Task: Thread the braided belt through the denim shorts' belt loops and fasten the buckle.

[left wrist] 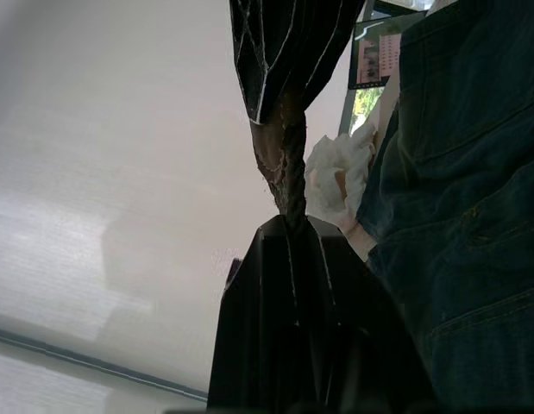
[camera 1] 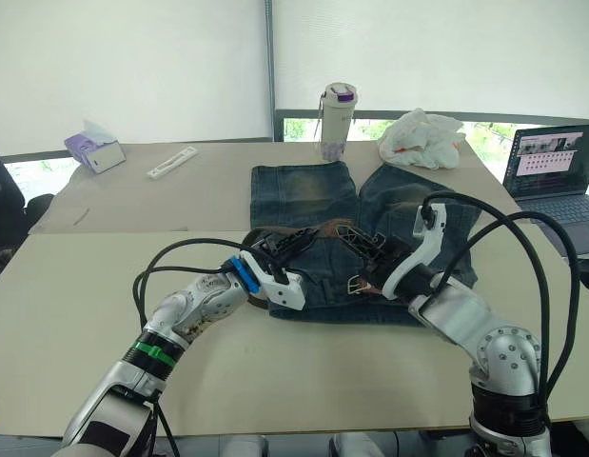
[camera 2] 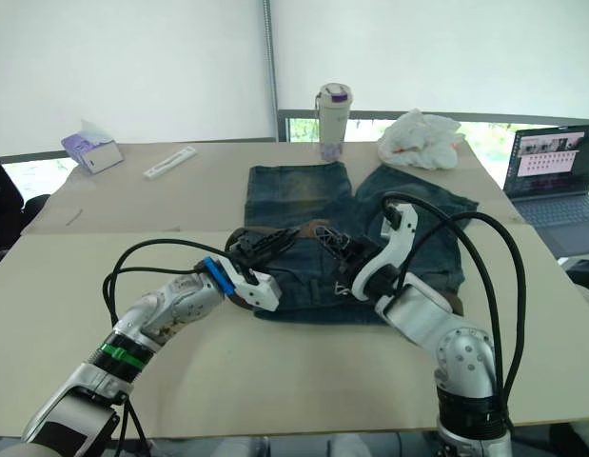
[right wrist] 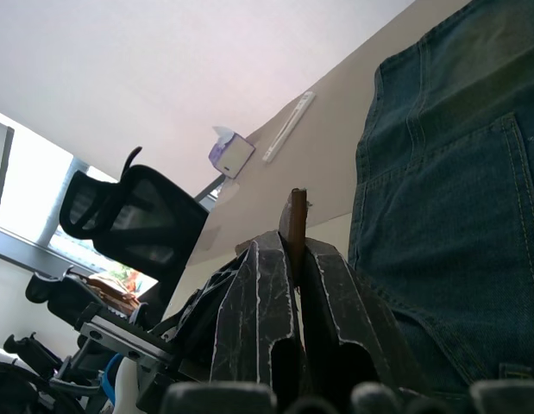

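From my head I see the denim shorts spread flat on the desk, waistband toward me, with the braided belt lying across that waistband and both my arms over it. My left fingers are pinched on the braided strap, and my right fingers are clamped on its thin edge, details the wrist views give. No writing is readable anywhere.
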Controlling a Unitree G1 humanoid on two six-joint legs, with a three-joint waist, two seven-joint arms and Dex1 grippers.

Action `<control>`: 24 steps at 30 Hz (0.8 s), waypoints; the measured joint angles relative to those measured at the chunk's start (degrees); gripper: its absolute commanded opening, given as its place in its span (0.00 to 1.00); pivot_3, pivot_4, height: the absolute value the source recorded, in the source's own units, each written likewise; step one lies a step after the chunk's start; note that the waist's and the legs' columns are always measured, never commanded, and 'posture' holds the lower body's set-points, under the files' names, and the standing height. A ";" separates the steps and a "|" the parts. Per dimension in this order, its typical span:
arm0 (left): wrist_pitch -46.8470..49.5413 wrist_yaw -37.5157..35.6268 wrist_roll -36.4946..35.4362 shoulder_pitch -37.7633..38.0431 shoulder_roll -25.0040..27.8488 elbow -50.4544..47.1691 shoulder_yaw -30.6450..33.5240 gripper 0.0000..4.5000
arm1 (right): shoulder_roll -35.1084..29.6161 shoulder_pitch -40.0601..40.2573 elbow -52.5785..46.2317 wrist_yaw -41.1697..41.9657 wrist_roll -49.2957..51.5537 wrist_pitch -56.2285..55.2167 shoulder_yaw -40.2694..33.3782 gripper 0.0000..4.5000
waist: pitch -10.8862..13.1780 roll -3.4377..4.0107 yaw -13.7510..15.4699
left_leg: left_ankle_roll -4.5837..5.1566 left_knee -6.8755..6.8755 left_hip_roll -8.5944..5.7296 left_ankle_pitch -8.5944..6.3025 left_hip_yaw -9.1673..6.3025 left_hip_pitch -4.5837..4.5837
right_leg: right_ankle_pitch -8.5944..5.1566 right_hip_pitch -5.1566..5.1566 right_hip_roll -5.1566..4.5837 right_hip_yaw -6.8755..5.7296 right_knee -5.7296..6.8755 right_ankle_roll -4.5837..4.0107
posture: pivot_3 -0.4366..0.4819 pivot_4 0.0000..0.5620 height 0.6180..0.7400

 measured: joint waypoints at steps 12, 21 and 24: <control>2.84 -18.15 -25.99 5.54 1.24 -5.39 3.97 0.42 | -0.12 0.20 0.66 2.44 -2.43 -0.22 0.28 0.00 | 0.00 0.03 0.06 | 0.00 0.02 0.03 0.00 0.02 -0.03 | 0.00 -0.02 0.01 -0.01 -0.02 -0.02 | 0.48 0.27 1.00; 37.66 -29.54 -64.02 10.09 -3.90 -22.98 9.77 0.42 | 0.03 0.23 1.73 4.73 -6.45 -0.22 0.47 0.00 | 0.01 0.05 -0.54 | 0.00 0.04 0.07 0.00 -0.01 -0.04 | -0.01 -0.03 0.16 -0.01 0.01 0.00 | 0.48 0.27 1.00; 49.11 -31.57 -75.54 11.24 -2.81 -26.79 12.35 0.42 | 0.04 0.39 2.11 5.69 -7.44 -0.22 0.50 0.00 | 0.02 0.06 -1.10 | 0.01 0.04 0.09 0.00 -0.02 -0.01 | -0.02 -0.02 0.22 -0.01 0.02 -0.01 | 0.48 0.27 1.00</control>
